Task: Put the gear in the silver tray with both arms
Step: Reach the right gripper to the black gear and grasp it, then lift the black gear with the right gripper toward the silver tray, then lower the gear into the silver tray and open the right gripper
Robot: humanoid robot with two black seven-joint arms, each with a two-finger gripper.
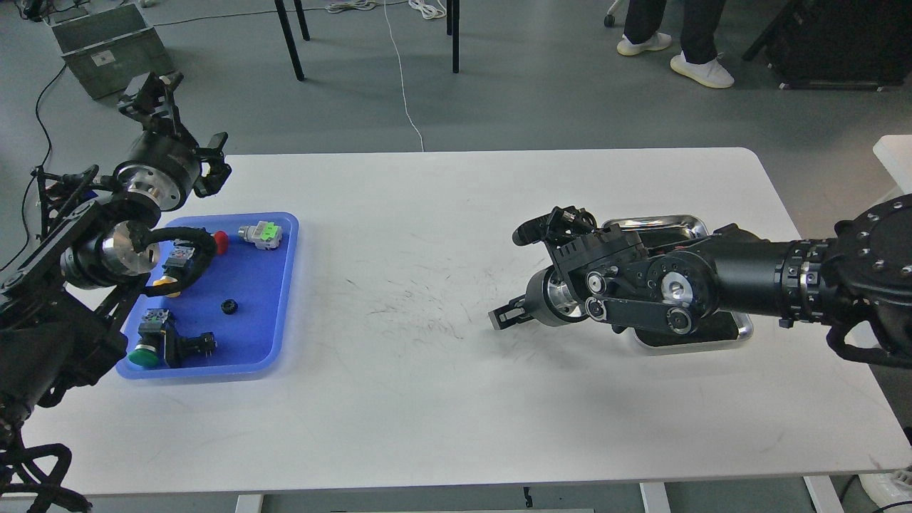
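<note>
I am judging that my left tool (pixel 153 92), hanging at eleven o'clock off the surface (pixel 442 399) with grip I cannot tell, should descend squarely over the one small black gear (pixel 229 306) lying loose in the single blue tray (pixel 281 285) at nine o'clock. My right tool (pixel 507 315), looking spread and empty, is waiting beside the one silver tray (pixel 684 222) at three o'clock.
</note>
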